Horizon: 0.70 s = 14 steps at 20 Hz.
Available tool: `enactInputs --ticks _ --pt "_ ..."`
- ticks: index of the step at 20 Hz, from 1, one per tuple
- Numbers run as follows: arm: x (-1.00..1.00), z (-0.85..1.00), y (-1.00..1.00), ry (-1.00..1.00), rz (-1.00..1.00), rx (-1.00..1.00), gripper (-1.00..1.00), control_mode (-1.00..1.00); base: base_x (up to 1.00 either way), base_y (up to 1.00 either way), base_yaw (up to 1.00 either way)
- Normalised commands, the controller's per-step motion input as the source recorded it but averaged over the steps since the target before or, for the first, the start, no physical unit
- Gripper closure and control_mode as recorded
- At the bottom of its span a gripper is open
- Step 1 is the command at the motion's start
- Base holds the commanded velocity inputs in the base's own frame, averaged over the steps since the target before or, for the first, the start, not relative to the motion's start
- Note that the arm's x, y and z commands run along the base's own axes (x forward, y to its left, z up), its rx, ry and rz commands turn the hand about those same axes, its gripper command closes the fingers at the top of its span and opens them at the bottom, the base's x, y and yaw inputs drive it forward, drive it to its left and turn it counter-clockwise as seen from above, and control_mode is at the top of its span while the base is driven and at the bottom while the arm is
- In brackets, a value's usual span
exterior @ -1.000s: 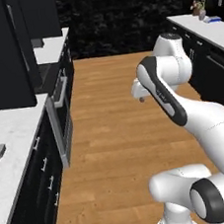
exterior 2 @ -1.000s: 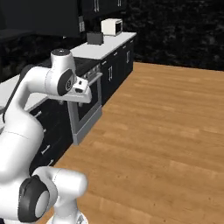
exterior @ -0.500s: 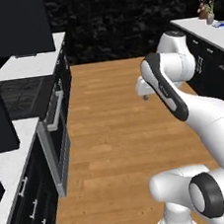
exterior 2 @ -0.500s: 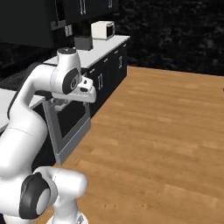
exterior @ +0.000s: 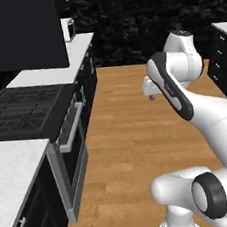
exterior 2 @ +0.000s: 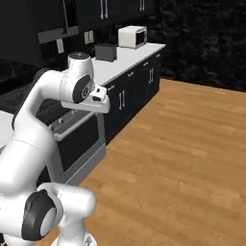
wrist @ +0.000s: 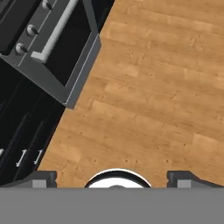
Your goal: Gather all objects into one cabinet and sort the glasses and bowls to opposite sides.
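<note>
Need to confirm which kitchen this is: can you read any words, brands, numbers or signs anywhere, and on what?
None can be read.
White microwave on the white counter: no legible marking.
Grey oven's round knobs: no numbers visible.
Black toaster: blank.

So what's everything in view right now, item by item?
Cooktop: one, black, on the left run.
Oven: one, grey front with a long bar handle, under the cooktop.
Counter: one, white top over black cabinets, beyond the oven.
Microwave: one, white, at the far end of that counter.
Boxy appliance: one, black, beside the microwave.
Wall cabinets: black, above the counter.
Second counter: one, white top over dark cabinets, across the room.
Floor: wood planks, between the two runs.
Arm: one, white with dark joints, folded above the floor.
Fingers: two, dark, wide apart, nothing between them.
</note>
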Motion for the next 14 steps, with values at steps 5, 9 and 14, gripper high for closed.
enactInputs --ticks 5,9,14 --pt "0.00 0.00 0.00 0.00 0.00 0.00 -1.00 1.00 0.67 0.00 0.62" --pt "0.00 0.00 0.00 0.00 0.00 0.00 -1.00 1.00 0.27 0.00 0.77" --pt "0.00 0.00 0.00 0.00 0.00 0.00 -1.00 1.00 -0.04 0.00 0.77"
